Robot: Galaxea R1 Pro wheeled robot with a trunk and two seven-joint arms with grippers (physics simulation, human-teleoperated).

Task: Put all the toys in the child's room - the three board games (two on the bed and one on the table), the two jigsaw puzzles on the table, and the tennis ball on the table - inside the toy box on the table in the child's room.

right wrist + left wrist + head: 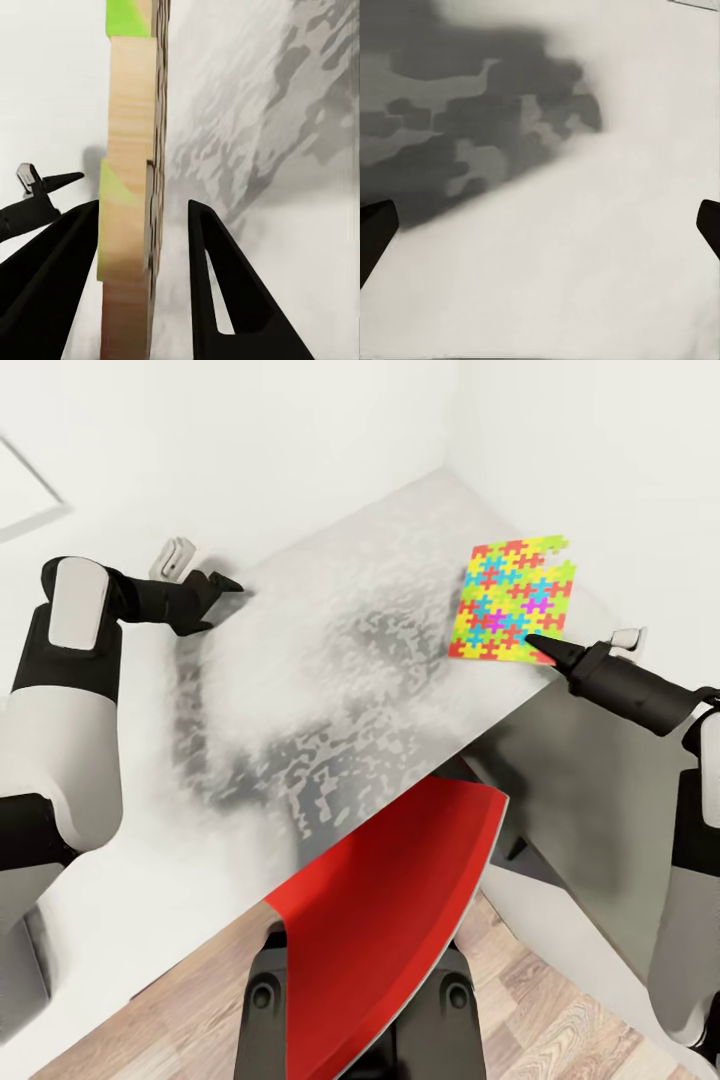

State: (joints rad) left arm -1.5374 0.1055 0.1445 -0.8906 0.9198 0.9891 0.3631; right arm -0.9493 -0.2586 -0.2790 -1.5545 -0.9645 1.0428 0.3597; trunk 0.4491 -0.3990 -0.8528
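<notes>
One jigsaw puzzle (pixel 513 600), a thin square of bright interlocking pieces, lies at the right edge of the pale grey table (pixel 330 660), its near corner just past the rim. My right gripper (pixel 537 646) is open around that corner. In the right wrist view the puzzle's wooden edge (pixel 131 150) stands between the two dark fingers (pixel 217 270). My left gripper (pixel 225 607) hovers open over the table's far left part, with nothing between its fingertips (pixel 375 232). The toy box, board games, tennis ball and second puzzle are out of view.
A red chair back (pixel 400 900) juts up against the table's front edge, right in front of me. White walls (pixel 300 440) close off the table's far side and right end. Wooden floor (pixel 540 1020) shows below on the right.
</notes>
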